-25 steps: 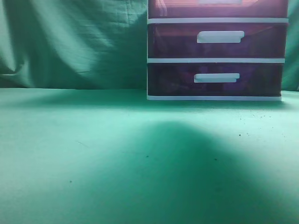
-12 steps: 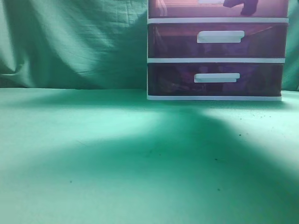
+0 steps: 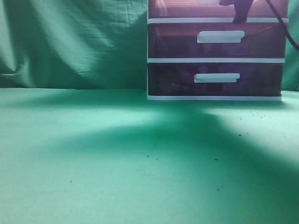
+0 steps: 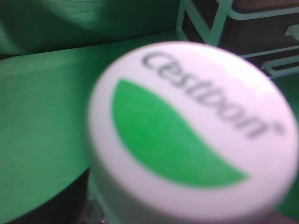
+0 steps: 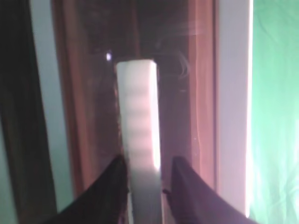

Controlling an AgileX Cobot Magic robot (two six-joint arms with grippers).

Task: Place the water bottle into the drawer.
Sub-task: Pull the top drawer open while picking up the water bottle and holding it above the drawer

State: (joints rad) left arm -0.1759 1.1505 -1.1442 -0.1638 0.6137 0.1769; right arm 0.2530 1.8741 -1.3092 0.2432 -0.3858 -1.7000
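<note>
The water bottle's white cap [image 4: 187, 126], with a green shape and the word "cestbon", fills the left wrist view right up against the camera. Only a dark edge of my left gripper shows at the bottom left, and the bottle stands in its grip. The reddish-pink top drawer [image 3: 187, 8] sits shut in the white-framed unit [image 3: 215, 20]. My right gripper [image 3: 239, 11] is at its front. In the right wrist view the gripper [image 5: 147, 161] has its two black fingers either side of the white bar handle [image 5: 138, 107]. The left finger touches it and a narrow gap shows on the right.
Two darker purple drawers [image 3: 217, 41] [image 3: 217, 79] with white handles sit below the top drawer. The unit stands at the back right of a green cloth table [image 3: 93, 154], with green cloth hung behind. A dark cable [image 3: 282, 25] hangs before the unit's right side.
My right gripper has come into the exterior view at the top drawer and moved down onto its handle. The arm's shadow on the table has shifted right.
</note>
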